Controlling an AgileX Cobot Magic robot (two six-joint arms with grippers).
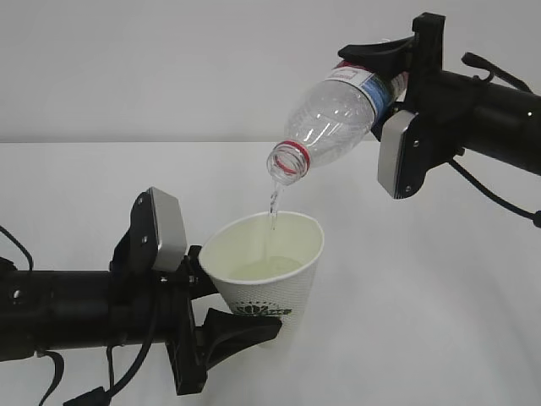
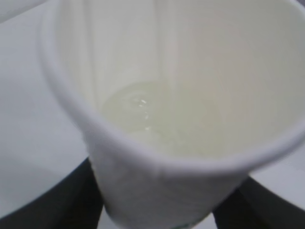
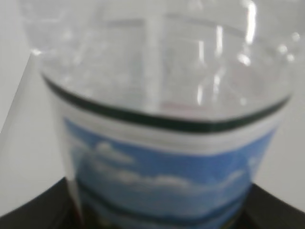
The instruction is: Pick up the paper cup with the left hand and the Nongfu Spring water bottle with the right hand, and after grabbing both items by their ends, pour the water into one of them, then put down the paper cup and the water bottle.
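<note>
The white paper cup (image 1: 269,275) with a dark green logo is held upright above the table, my left gripper (image 1: 226,309) shut on its lower part. A pool of water (image 2: 157,117) lies in its bottom. The clear Nongfu Spring water bottle (image 1: 334,118) is tilted mouth-down over the cup, with my right gripper (image 1: 390,72) shut on its labelled end. A thin stream of water (image 1: 272,203) falls from the bottle's red-ringed mouth into the cup. In the left wrist view the cup (image 2: 162,186) fills the frame between dark fingers (image 2: 57,200). In the right wrist view the bottle's blue-sky label (image 3: 162,171) is close up.
A plain white table (image 1: 439,321) and a pale wall lie behind both arms. The left arm (image 1: 68,313) reaches in low from the left, the right arm (image 1: 482,106) high from the right.
</note>
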